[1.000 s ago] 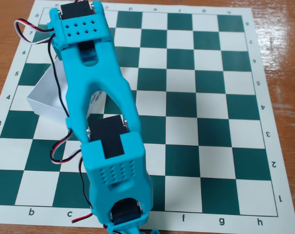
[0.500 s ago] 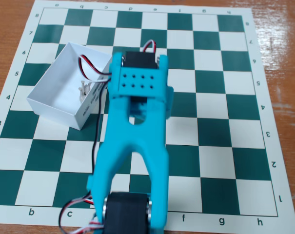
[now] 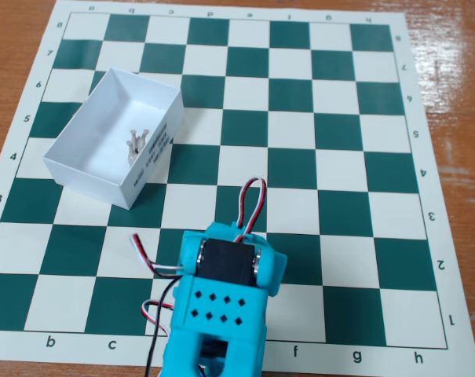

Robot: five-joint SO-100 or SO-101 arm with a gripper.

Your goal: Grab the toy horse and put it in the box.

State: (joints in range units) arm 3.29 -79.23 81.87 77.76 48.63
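Since the earlier frames the arm has drawn back from the board centre to the bottom edge of the fixed view, and the box, half covered a second ago, is now fully exposed. Only the turquoise upper segment of the arm shows, with a black servo set into it and red, white and black wires looping above and to its left. The gripper lies outside the picture, so its opening cannot be told.

The arm overhangs the nearest ranks of the green-and-white chessboard mat, about files c to e. The mat lies flat on a brown wooden table.

Farther up and to the left, the box sits turned at an angle to the squares, around files b to c. Black print runs along its right-hand long wall. The toy horse is inside the box, against that wall, lying with its legs pointing upward. It is well apart from the arm.
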